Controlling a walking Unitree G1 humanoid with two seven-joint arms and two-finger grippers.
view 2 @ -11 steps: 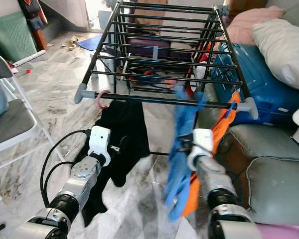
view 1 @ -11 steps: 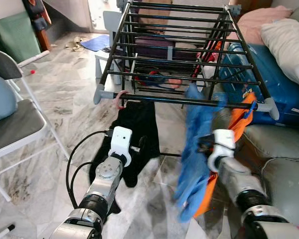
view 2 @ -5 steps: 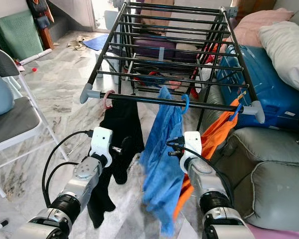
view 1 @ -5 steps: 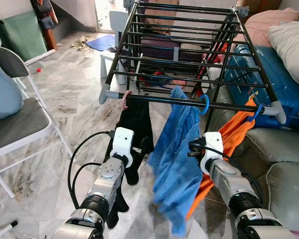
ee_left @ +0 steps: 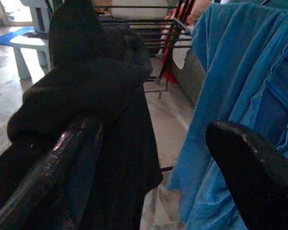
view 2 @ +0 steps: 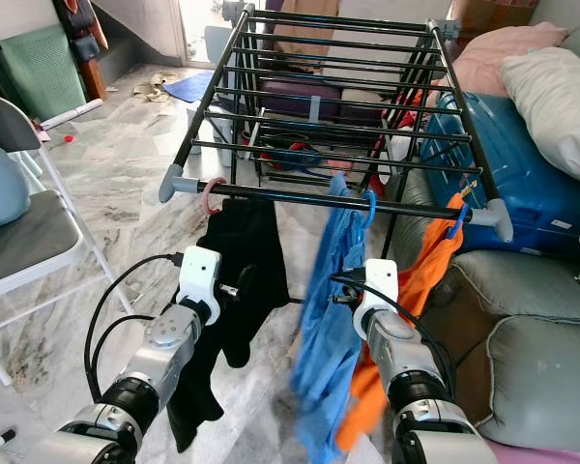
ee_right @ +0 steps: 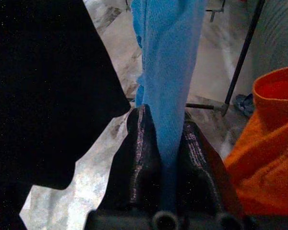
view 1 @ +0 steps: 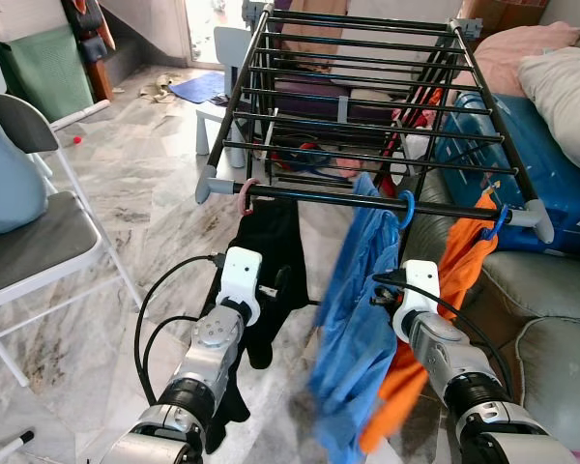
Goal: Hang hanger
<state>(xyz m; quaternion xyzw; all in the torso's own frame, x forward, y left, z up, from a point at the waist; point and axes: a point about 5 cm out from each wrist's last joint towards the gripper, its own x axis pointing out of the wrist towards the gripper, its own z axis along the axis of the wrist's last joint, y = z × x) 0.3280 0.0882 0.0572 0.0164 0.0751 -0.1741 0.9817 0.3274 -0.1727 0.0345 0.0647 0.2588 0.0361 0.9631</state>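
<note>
Clenched on a fold of the blue garment [ee_right: 170, 72], our right gripper [ee_right: 164, 143] sits in the lower middle of the right wrist picture, its two black fingers [ee_right: 143, 148] pressing the cloth between them. Our left gripper [ee_left: 149, 158] is spread wide and holds nothing, though one finger [ee_left: 57, 167] rests against the black garment [view 1: 267, 261] in the lower left of that frame.

The task's thing, the blue hanger [view 1: 405, 207], is already hooked over the front rail of the drying rack [view 1: 367, 198], right of centre in the left eye picture, with the blue garment hanging below it.

What worries us is the pinch. If we draw the right arm back while the fingers grip the cloth, we judge the garment would drag sideways and could lift the hook off the rail or slide it along into the orange garment [view 1: 454, 290] just beside it. The hook looks lightly seated, so a small tug may be enough. The left finger could likewise snag the black cloth and pull its pink hanger [view 1: 244, 193].

Counted: three hung garments, one black, one blue, one orange. Three hanger hooks on the front rail, one pink and two blue, the second blue hook [view 1: 494, 222] carrying the orange garment. One rack, two grippers, one folding chair [view 1: 29, 242] at the left edge.
</note>
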